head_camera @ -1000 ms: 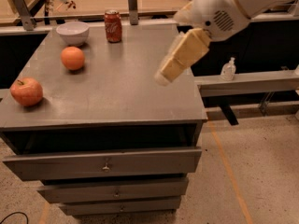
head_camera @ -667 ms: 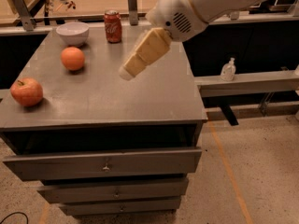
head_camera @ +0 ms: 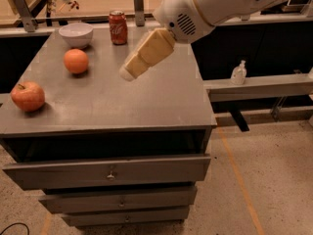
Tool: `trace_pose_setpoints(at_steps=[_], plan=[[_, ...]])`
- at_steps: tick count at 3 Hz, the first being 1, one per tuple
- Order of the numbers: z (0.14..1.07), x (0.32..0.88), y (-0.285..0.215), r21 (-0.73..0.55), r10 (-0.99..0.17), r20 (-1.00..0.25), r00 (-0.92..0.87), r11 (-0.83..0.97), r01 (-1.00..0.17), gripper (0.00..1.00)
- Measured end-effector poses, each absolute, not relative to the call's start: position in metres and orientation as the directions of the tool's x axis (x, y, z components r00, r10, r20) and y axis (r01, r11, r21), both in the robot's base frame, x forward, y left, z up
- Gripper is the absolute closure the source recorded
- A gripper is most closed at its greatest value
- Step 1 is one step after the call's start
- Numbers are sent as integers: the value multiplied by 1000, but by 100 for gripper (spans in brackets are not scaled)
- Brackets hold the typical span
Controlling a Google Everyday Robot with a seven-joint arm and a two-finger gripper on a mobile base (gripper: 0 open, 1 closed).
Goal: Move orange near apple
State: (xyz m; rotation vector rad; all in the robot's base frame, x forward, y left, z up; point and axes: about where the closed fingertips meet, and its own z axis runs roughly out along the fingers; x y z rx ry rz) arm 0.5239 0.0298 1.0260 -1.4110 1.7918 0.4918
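The orange (head_camera: 76,61) sits on the grey cabinet top (head_camera: 146,102), left of centre, in front of a white bowl. The red apple (head_camera: 28,95) with a short stem sits near the front left edge, apart from the orange. My gripper (head_camera: 128,72) hangs above the middle of the top, to the right of the orange and well apart from it, pointing down-left. It holds nothing that I can see.
A white bowl (head_camera: 76,34) and a red soda can (head_camera: 118,27) stand at the back of the top. Drawers (head_camera: 107,170) are below the top. A sanitizer bottle (head_camera: 238,73) stands on a rail at right. A wooden counter lies behind.
The arm and gripper have swung left across the top, from the right edge to above the middle, closer to the orange. The fruits have not moved.
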Motion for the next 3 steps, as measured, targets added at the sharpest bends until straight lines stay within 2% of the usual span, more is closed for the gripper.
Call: trace_pose_setpoints(at_steps=[1, 3], plan=[[997, 534, 58, -116, -586, -803, -107, 331, -937, 0], [942, 619, 126, -153, -493, -870, -22, 312, -938, 0]])
